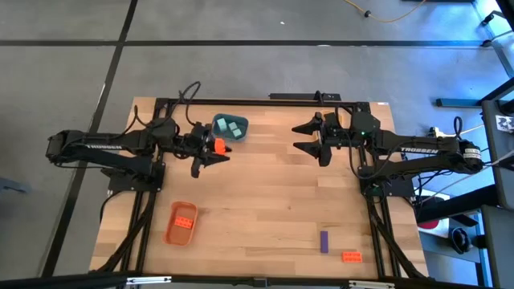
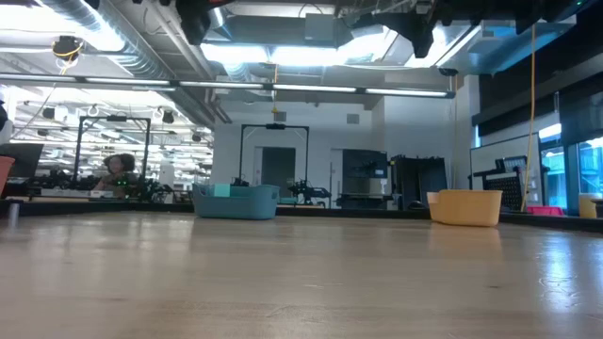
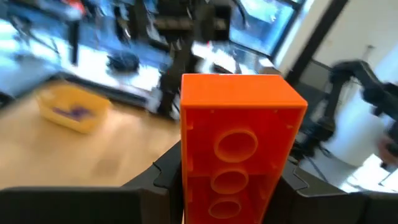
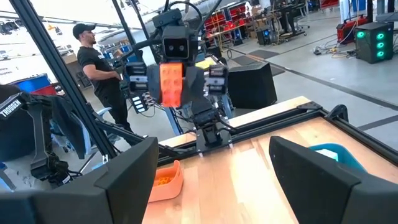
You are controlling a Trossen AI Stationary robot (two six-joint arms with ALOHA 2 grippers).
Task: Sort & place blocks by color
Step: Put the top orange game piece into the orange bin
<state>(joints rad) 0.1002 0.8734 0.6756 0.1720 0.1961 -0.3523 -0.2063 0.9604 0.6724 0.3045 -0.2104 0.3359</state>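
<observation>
An orange-red block (image 1: 217, 146) is grasped between the fingers of the left gripper (image 1: 210, 151), which is seen in the upper left part of the tabletop (image 1: 265, 201) in the high view, raised and just below a blue tray (image 1: 230, 128). In the left wrist view the same block (image 3: 236, 149) fills the middle of the frame, its hollow underside turned to the camera, with a dark finger pressed on either side. Pale teal-green blocks (image 1: 234, 127) are seen inside the blue tray. An orange tray (image 1: 181, 222) lies at the lower left of the tabletop, with orange-red blocks (image 1: 184, 221) in it. A purple block (image 1: 324, 241) and another orange-red block (image 1: 351, 256) lie loose at the lower right, near each other but apart. The right gripper (image 1: 307, 137) is held at the upper right of the tabletop with its fingers spread wide and nothing between them. A yellow tray (image 3: 73, 108) with purple pieces in it is shown at the left of the left wrist view. In the right wrist view a person (image 4: 99, 59) is seen standing beyond the tabletop at the upper left.
</observation>
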